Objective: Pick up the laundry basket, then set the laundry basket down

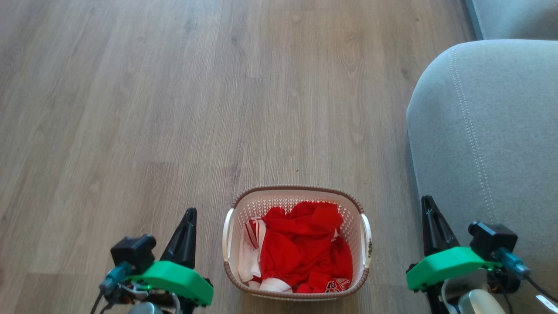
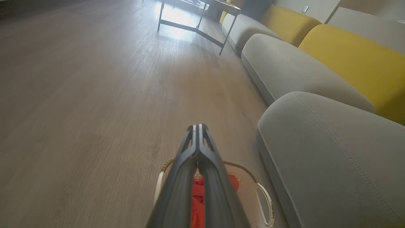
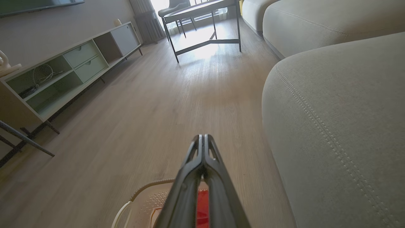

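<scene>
While the laundry basket (image 1: 301, 189) stands flat on the floor (image 1: 174, 109) at 6 o'clock in the head view, the left hand (image 1: 188, 222) waits at its 9 o'clock and the right hand (image 1: 429, 207) at its 3 o'clock. Each has its dark fingers pressed together on nothing and stands clear of the rim. Contents: red-and-white clothes (image 1: 305, 248), loosely heaped below the braided edge. Stage: fits equally a basket awaiting a lift or one already put back down. Hazards, judged: the thin white handles (image 1: 367, 240) lie close to the wall, so a finger could slip off. Any uneven raise by the two arms would tip the load out. The light plastic would likely skid on smooth planks if either hand nudged it. The right hand sits close to the grey sofa (image 1: 488, 131), so its arm could drag on the upholstery. Surface: wood-look plank floor, level, with glare toward 12 o'clock. Room: sofa run with yellow cushions (image 2: 357, 60) at 2 o'clock, metal-legged table (image 3: 202, 9) at 12 o'clock, low open cabinet (image 3: 63, 72) at 10 o'clock.
</scene>
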Available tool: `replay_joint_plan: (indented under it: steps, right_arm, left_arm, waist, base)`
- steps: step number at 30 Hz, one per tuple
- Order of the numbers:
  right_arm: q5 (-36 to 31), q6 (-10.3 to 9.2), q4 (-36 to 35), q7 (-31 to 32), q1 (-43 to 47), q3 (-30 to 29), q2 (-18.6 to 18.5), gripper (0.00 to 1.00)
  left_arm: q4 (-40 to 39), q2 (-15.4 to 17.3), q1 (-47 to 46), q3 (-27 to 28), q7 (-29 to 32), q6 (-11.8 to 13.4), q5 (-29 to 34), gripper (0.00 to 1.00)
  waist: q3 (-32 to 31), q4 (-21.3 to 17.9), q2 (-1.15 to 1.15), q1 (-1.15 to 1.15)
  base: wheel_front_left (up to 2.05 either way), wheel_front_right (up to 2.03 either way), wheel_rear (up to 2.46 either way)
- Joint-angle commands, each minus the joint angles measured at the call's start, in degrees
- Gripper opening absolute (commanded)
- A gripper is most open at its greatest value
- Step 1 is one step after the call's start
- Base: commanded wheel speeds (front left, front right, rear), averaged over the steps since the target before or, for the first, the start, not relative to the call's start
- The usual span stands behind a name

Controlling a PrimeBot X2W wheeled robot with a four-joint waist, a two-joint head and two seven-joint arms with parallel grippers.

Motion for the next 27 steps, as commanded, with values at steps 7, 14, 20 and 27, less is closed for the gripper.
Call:
replay_joint_plan:
  steps: [7,14,20,27]
  right_arm:
    - [5.0,0.03,-1.6,0.9,-1.9,-0.6,-0.4,0.0]
    - [10.5,0.06,-1.3,2.1,-2.3,-1.2,-0.7,0.0]
    - [14.1,0.08,-1.0,2.9,-2.5,-1.7,-0.9,0.0]
    - [18.3,0.1,-0.8,3.9,-2.7,-2.2,-1.0,0.0]
  left_arm:
    - [-1.9,0.3,-2.5,1.1,0.8,-0.1,-4.9,0.0]
    - [-1.7,0.6,-2.8,2.2,2.0,-0.3,-10.2,0.0]
    - [-1.6,0.7,-3.0,3.0,2.8,-0.4,-13.8,0.0]
    - [-1.6,0.9,-3.2,3.9,3.8,-0.5,-17.9,0.0]
  waist:
    - [-0.2,-0.3,0.0,0.0]
    - [-0.4,-0.8,0.0,0.0]
    - [-0.6,-1.1,0.0,0.0]
    - [-0.8,-1.4,0.0,0.0]
  base:
    - [0.0,0.0,0.0]
    - [0.0,0.0,0.0]
    - [0.0,0.0,0.0]
    - [0.0,0.0,0.0]
